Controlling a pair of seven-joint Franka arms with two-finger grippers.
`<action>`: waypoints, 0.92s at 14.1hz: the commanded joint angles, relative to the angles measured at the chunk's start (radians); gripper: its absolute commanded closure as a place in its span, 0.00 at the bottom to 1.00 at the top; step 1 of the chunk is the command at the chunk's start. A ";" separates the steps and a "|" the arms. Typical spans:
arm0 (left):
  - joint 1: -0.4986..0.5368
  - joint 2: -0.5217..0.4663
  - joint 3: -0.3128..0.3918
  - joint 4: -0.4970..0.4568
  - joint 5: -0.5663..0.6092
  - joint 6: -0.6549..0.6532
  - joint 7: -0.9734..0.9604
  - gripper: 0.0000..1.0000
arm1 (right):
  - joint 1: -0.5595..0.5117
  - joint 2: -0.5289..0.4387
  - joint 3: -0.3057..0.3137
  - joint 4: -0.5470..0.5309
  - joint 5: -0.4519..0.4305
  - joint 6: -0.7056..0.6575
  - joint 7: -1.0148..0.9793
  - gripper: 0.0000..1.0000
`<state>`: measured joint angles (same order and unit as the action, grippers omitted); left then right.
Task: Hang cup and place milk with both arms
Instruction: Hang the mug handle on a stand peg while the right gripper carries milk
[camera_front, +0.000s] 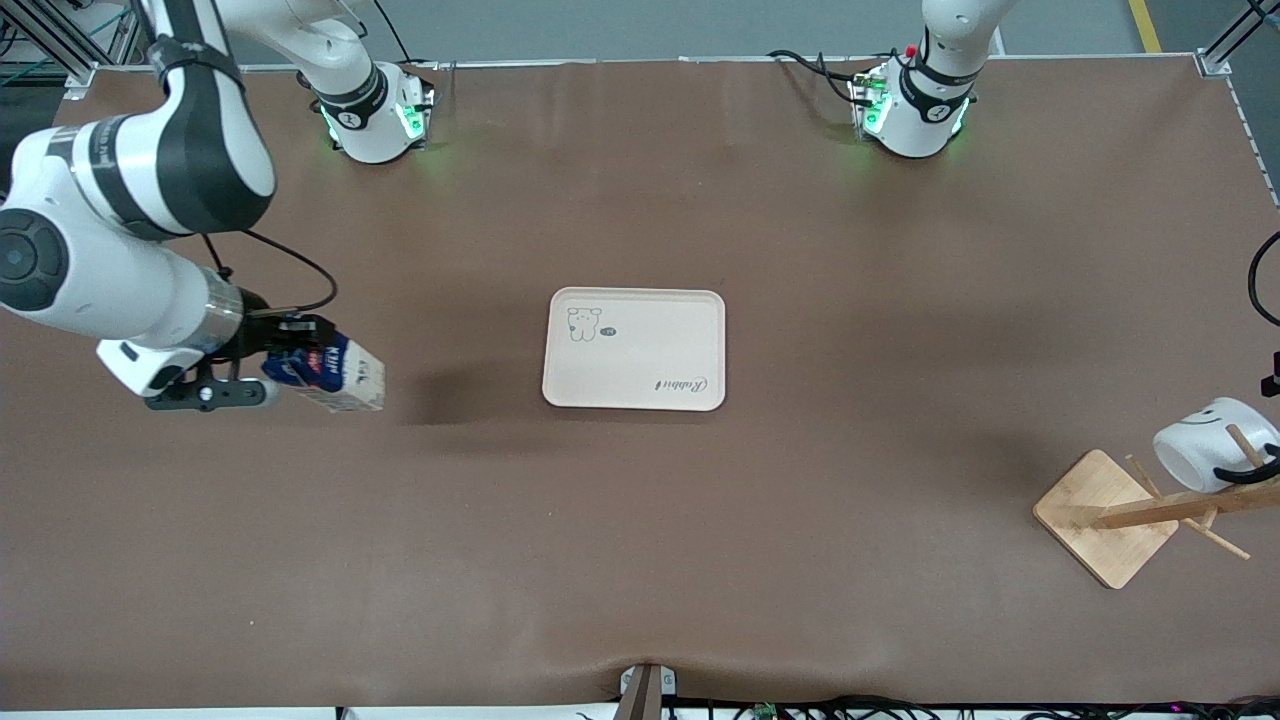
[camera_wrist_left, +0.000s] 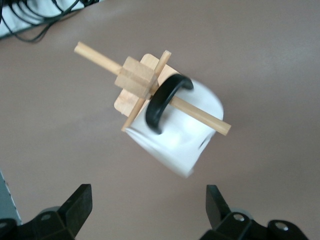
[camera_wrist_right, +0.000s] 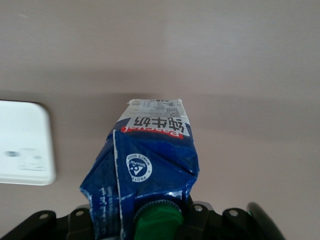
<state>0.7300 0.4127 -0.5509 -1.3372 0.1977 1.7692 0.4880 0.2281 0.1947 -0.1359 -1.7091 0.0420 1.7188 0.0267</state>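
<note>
A white mug with a black curved handle (camera_wrist_left: 180, 125) hangs by that handle on a peg of a wooden rack (camera_wrist_left: 135, 82) at the left arm's end of the brown table (camera_front: 640, 520). The left gripper (camera_wrist_left: 150, 210) hovers above it, fingers spread and empty. The right gripper (camera_front: 255, 350) clamps a dark blue and white milk carton (camera_front: 335, 375), tilted, above the table near the right arm's end, beside a cream rectangular tray (camera_front: 634, 349).

A cream tray (camera_front: 634, 349) lay mid-table, with a wooden rack (camera_front: 1110, 515) standing nearer the camera, toward the left arm's end.
</note>
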 joint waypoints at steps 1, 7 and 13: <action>0.003 -0.041 -0.024 -0.010 -0.015 -0.056 -0.087 0.00 | -0.094 -0.133 0.021 -0.239 -0.062 0.149 -0.100 1.00; 0.003 -0.080 -0.098 -0.011 -0.021 -0.152 -0.365 0.00 | -0.268 -0.136 0.022 -0.423 -0.062 0.288 -0.272 1.00; 0.003 -0.107 -0.207 -0.010 -0.014 -0.211 -0.598 0.00 | -0.279 -0.138 0.022 -0.506 -0.062 0.336 -0.258 1.00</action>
<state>0.7247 0.3322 -0.7290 -1.3373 0.1929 1.5865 -0.0526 -0.0327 0.0993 -0.1309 -2.1519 -0.0021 2.0114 -0.2411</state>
